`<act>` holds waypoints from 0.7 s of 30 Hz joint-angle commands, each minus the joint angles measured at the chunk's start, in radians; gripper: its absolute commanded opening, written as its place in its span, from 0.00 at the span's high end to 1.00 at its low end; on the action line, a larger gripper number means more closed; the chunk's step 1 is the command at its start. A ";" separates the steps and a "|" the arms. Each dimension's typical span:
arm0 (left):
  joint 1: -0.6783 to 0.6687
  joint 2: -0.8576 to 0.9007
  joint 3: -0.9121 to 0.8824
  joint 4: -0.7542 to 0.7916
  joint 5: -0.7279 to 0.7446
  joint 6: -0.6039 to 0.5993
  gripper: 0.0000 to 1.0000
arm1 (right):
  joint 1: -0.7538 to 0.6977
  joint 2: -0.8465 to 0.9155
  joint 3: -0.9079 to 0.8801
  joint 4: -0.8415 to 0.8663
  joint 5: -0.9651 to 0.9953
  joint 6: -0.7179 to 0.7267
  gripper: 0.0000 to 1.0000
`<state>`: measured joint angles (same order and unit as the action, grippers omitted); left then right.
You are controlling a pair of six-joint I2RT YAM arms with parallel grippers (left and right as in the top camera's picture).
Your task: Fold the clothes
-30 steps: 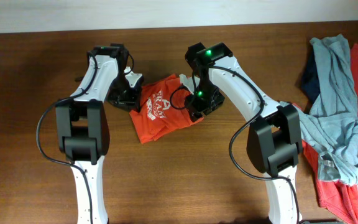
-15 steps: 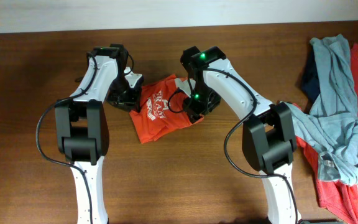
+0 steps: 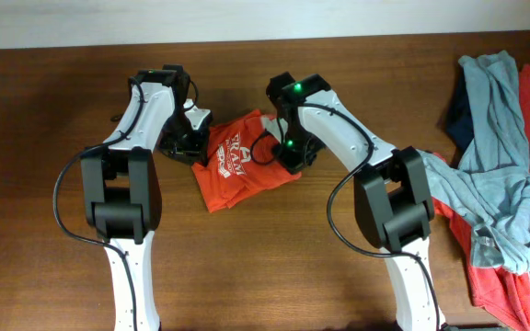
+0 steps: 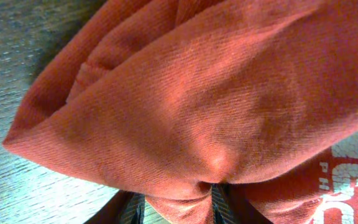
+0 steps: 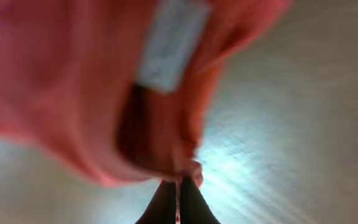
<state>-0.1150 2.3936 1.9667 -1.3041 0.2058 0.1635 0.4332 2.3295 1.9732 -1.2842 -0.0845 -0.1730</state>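
The overhead camera looks down at a slant from high above the dark brown wooden table point(image 3: 53, 101). Each wrist camera sits very close, angled down (the right view is blurred) into the crumpled orange cotton T-shirt with white print point(image 3: 237, 170), which all three views share.

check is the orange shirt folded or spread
Folded, roughly: orange shirt lies bunched in layers, left gripper part open at it and right gripper pinching it.

Left gripper point(image 4: 176, 202) is part open at the bunched orange shirt point(image 4: 197, 106); wooden table point(image 4: 17, 43) at left.

A robot lab: arms point(image 3: 136, 119) mounted at a wooden table point(image 3: 26, 230).
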 commanded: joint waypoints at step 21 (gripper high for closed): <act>-0.003 0.029 -0.004 -0.058 -0.062 -0.013 0.72 | -0.159 -0.037 0.008 0.046 0.078 0.074 0.63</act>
<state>-0.1150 2.3936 1.9667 -1.3239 0.2092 0.1596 0.2932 2.3295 1.9732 -1.2282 -0.0299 -0.1291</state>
